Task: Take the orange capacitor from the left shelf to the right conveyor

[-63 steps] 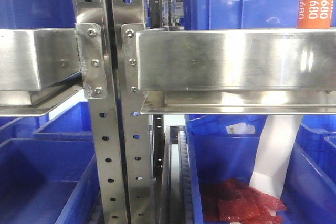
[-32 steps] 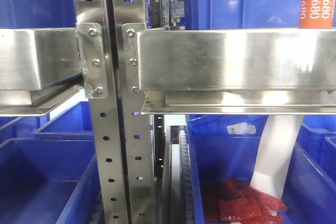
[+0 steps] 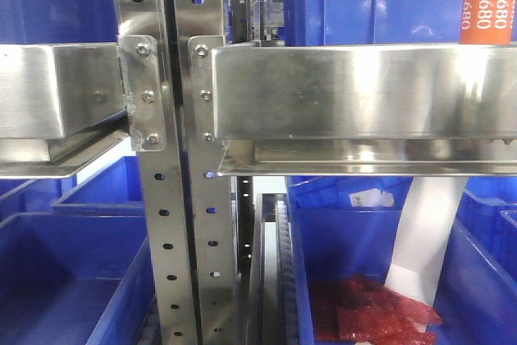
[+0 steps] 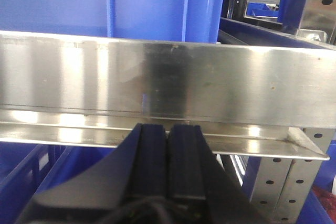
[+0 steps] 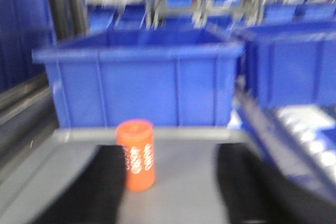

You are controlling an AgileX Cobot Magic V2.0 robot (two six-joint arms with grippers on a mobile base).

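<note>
L gripper (image 4: 168, 129): bottom centre of L wrist view. Pads pressed together, nothing btwn them. Faces the steel rail, close to it.
Left shelf (image 3: 339, 90): rail runs across mid frame in front view, perforated posts left of centre. Blue bins (image 3: 65, 280) below & behind.
Orange capacitor (image 3: 487, 10): upper right edge of front view, upright, showing above the rail, partly cut off by the frame.
Orange capacitor (image 5: 136, 155), R wrist view: lower centre-left, standing on a flat grey surface (image 5: 184, 150) in front of a big blue bin (image 5: 142, 77).
R gripper (image 5: 169, 187): fingers spread wide, two dark blurs along the bottom edge. Capacitor sits btwn them, nearer the frame-left one. No contact as far as the blur lets me tell.
Right conveyor: not in any view.
Done: approach only, prob. R gripper lined up on the capacitor, no grip yet.
Left to do: close on it, lift off shelf, carry to conveyor, set down, release.
</note>
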